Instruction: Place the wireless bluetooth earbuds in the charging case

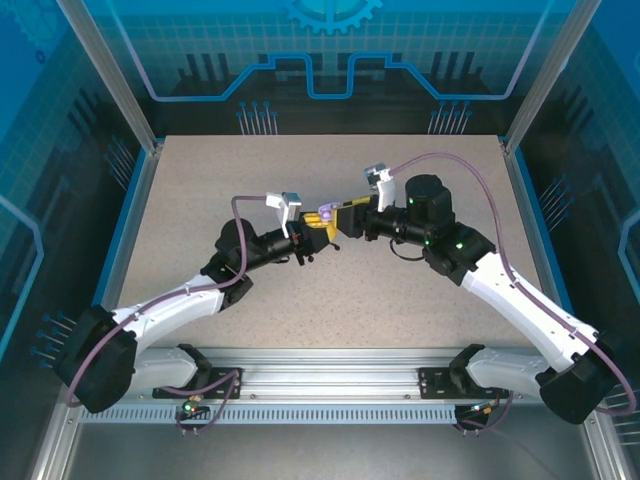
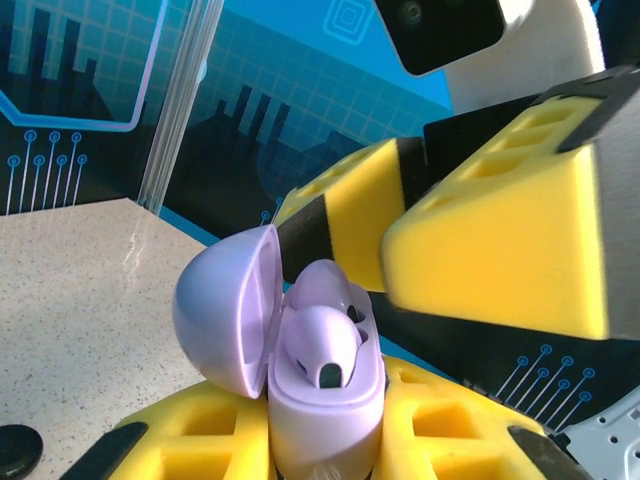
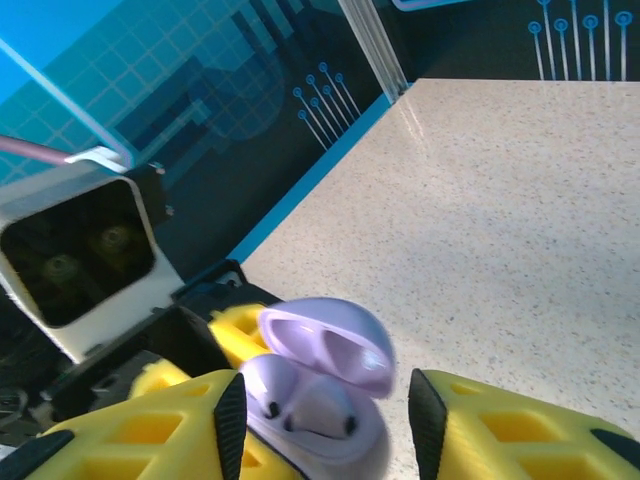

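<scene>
Snugly seated: lavender earbuds point(image 2: 320, 345) in the open charging case point(image 2: 325, 425)
Lid point(image 2: 225, 310) tipped back; case base pinched between yellow fingers of the left gripper point(image 2: 325, 445), above the speckled table point(image 2: 70, 300); right gripper point(image 3: 328, 405) half open, one finger to each side of the case, a gap showing beside one finger

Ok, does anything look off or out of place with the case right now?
Nothing stands out. The open lavender case sits clamped in the left gripper, lavender earbuds resting inside; the right gripper is open beside it.
</scene>
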Action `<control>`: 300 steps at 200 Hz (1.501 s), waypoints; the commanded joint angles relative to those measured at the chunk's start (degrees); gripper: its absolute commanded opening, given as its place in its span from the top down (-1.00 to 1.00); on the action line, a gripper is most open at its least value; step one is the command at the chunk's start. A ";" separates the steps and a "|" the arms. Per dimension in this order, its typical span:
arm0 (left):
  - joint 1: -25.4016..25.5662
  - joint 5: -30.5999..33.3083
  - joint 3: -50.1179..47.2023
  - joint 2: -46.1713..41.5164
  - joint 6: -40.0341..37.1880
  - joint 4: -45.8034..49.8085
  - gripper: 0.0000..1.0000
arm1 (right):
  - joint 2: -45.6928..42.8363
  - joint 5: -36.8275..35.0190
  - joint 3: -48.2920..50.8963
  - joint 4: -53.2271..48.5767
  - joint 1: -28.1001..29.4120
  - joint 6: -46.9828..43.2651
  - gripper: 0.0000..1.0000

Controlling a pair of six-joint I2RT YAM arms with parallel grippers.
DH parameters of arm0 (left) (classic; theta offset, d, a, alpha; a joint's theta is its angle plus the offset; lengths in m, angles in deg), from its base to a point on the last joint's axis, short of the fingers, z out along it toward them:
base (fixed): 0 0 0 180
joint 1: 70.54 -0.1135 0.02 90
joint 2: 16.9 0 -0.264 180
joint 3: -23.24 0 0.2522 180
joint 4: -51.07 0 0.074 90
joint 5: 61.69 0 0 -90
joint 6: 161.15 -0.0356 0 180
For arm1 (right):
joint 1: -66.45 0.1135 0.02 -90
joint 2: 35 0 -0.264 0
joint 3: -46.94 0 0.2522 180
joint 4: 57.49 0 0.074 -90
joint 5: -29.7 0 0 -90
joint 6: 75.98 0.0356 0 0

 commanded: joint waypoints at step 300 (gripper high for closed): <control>1.34 -17.63 7.89 -0.37 -7.85 9.72 0.84 | 2.51 10.68 0.31 -10.22 -8.40 -7.76 0.04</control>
